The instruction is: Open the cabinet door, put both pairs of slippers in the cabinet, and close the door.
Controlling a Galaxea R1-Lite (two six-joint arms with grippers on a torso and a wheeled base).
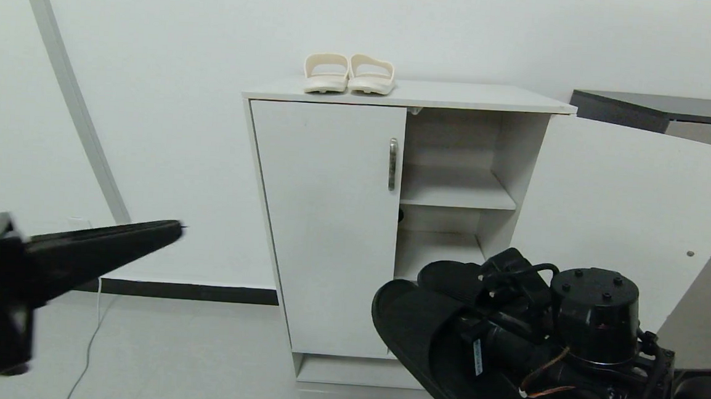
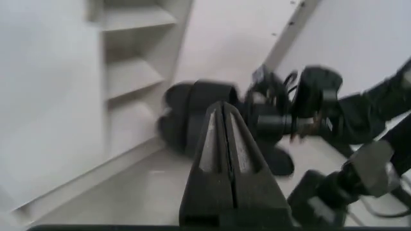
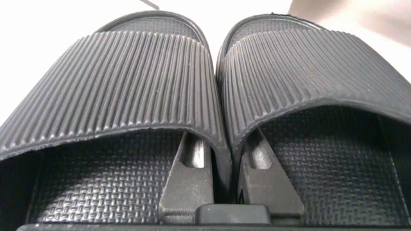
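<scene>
Viewing from the head, the right gripper (image 1: 489, 288) held the black slippers (image 1: 422, 327) low before the open cabinet (image 1: 323, 222), cream slippers (image 1: 349, 74) on top; the long soles could catch the shelf (image 1: 454, 196) edge on entry. At the left wrist, the left gripper (image 2: 223, 115) had smooth tapered fingers pressed together. At the right wrist, fingers (image 3: 189, 183) pinched both slippers' inner walls under ribbed, rubbery straps (image 3: 141, 83), a thin hold that might slip.

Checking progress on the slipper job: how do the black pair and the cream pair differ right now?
The black pair is dark; the cream pair is pale. The black pair hangs tilted in the right end effector before the open compartment; the cream pair lies flat on the cabinet top. Both are open-toed slides, neither shelved yet.
</scene>
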